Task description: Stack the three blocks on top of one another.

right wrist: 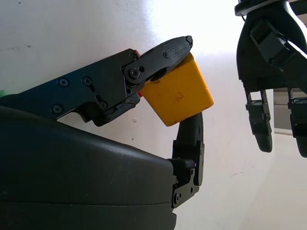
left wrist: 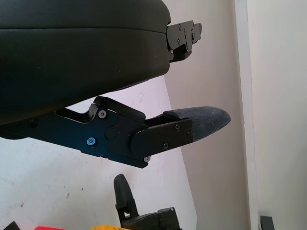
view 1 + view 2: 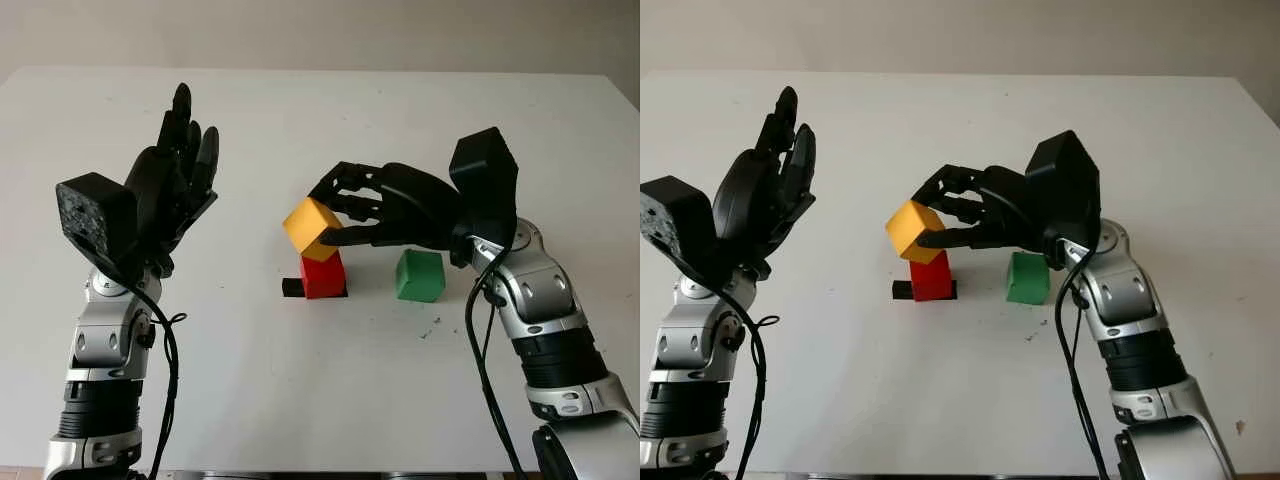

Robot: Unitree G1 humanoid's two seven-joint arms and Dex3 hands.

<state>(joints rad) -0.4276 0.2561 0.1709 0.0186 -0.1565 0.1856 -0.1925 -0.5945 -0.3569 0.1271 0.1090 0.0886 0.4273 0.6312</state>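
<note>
I've got the right hand [image 3: 345,212] pinching the yellow block [image 3: 312,228] w/ thumb under and fingers over, tilted corner-down just above the red block [image 3: 323,274]; can't tell if its lower edge already touches red. The key relation: yellow sits slightly toward 11 o'clock of red's top face, not squared to it, so I judge the next move needs a small wrist roll to level it plus a nudge toward 5 o'clock before letting go. Red stands on a black marker patch [image 3: 292,287] near table [image 3: 300,400] centre. The green block [image 3: 419,276] is at 3 o'clock from red, close beside it but apart, right under my right wrist, so the right arm is nearer for that pickup too. Left hand [image 3: 170,185] is open, raised off at 9 o'clock, well apart from the blocks. Yellow looks like a plain cube, smooth faces, faint mark on one side in the right wrist view.
</note>
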